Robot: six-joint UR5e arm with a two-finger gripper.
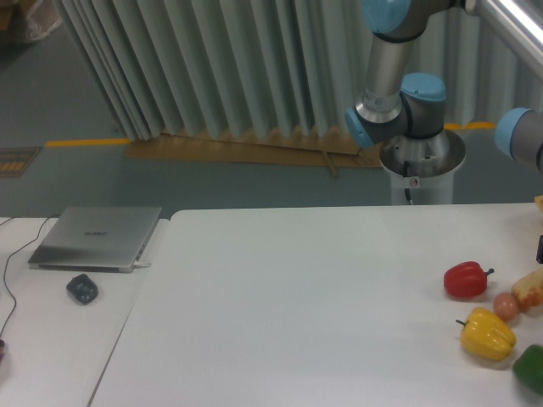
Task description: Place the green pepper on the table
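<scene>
White table (pixel 280 297), green pepper (pixel 531 368) bottom-right edge

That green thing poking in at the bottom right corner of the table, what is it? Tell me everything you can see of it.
It is the green pepper, cut off by the picture's edge, so only its upper left part shows. The skin looks smooth, dark green and a little glossy. No stem is visible. It rests on the white table, just right of and below the yellow pepper, very close to it; whether they touch cannot be told. Nothing holds it, and the robot's gripper is out of view.
</scene>
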